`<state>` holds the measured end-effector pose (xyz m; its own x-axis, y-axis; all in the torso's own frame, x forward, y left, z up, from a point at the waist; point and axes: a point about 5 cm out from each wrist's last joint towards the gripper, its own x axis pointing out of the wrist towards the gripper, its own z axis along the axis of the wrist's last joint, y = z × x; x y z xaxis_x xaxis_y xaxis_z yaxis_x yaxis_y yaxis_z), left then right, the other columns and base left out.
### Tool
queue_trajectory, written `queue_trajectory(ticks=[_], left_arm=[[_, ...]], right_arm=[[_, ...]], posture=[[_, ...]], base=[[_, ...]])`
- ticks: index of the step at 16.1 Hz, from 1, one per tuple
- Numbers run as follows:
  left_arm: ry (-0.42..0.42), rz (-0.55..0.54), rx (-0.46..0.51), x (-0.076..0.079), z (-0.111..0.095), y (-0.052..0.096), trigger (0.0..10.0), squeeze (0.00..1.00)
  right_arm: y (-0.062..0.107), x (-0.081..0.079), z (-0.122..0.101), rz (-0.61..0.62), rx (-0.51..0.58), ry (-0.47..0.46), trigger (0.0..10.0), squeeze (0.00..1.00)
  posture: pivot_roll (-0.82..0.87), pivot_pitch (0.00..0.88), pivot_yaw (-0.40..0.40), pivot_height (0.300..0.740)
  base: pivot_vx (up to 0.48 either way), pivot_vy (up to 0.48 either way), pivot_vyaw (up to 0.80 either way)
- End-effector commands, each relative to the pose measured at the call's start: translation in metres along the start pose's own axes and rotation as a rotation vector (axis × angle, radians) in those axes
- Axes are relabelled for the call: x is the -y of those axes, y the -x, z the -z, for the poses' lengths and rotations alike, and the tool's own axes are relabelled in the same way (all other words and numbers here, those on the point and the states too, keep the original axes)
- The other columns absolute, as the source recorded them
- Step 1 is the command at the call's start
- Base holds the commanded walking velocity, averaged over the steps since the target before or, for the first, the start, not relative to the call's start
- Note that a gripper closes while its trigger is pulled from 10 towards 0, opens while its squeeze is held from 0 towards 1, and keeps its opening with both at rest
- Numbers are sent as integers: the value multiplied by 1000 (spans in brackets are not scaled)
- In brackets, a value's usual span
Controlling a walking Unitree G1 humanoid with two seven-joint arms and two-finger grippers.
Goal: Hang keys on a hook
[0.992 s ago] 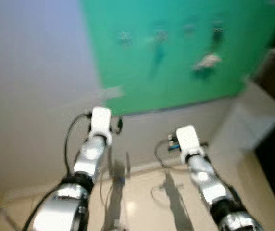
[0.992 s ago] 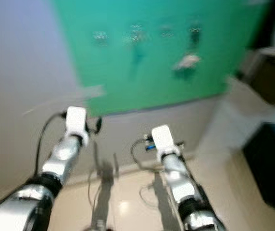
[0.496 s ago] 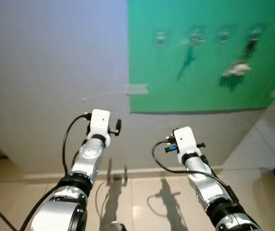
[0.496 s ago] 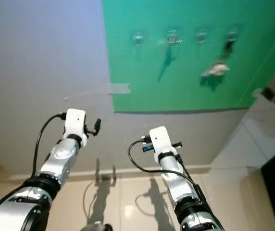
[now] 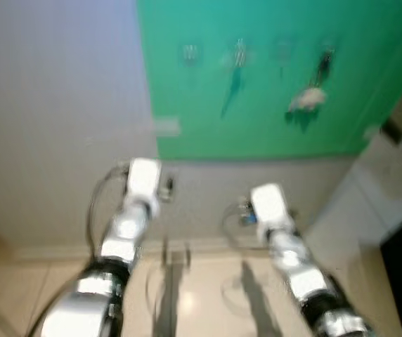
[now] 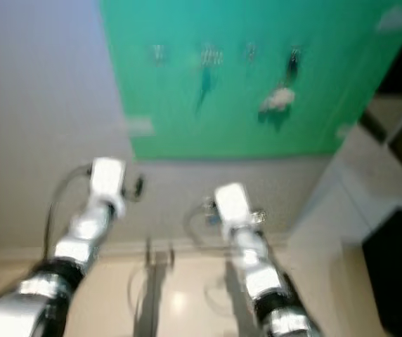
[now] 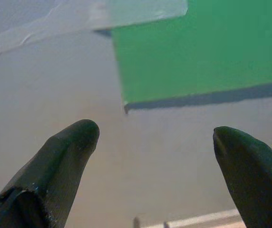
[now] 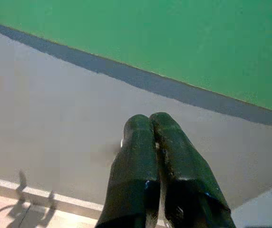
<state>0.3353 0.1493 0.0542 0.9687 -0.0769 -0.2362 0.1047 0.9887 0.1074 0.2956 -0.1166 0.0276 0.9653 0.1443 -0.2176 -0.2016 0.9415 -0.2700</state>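
Fingers of the right gripper are pressed flat together, and nothing can be made out between them, though a thin key could be hidden. The left gripper is held wide open and empty, its fingers aimed at the lower corner of the green board. Both arms are raised before the grey wall, below the board.

Keys are judged to be the dark bunch and the pale fob hanging from the right-hand hook; blur prevents certainty. Three more hooks are seen in the same row to its left, one with a thin thing dangling.

Approach appears to be the step in hand. It is done well if the walk is settled until the blur clears, the body is squared to the board, and the working gripper is lifted level with a hook. The hooks lie well above and beyond both grippers.
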Motion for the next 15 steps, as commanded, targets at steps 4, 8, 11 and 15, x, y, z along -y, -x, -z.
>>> queue_trajectory(ticks=[4,8,11,15], left_arm=[[5,-1,35,6,-9,-3,10000,0],[2,15,37,10,-8,-2,10000,0],[1,27,43,13,-9,-2,10000,0],[26,45,59,16,-8,0,10000,0]], right_arm=[[0,10,3,19,-13,17,10000,0],[0,12,3,27,-10,22,10000,0],[0,14,4,28,-18,26,10000,0],[-5,4,-46,-74,201,12,10000,0]], posture=[[-88,0,31,740],[-87,0,31,740],[-87,0,29,740],[-85,0,26,740]], base=[[310,-363,0],[309,-364,0],[291,-378,0],[66,-100,0]])
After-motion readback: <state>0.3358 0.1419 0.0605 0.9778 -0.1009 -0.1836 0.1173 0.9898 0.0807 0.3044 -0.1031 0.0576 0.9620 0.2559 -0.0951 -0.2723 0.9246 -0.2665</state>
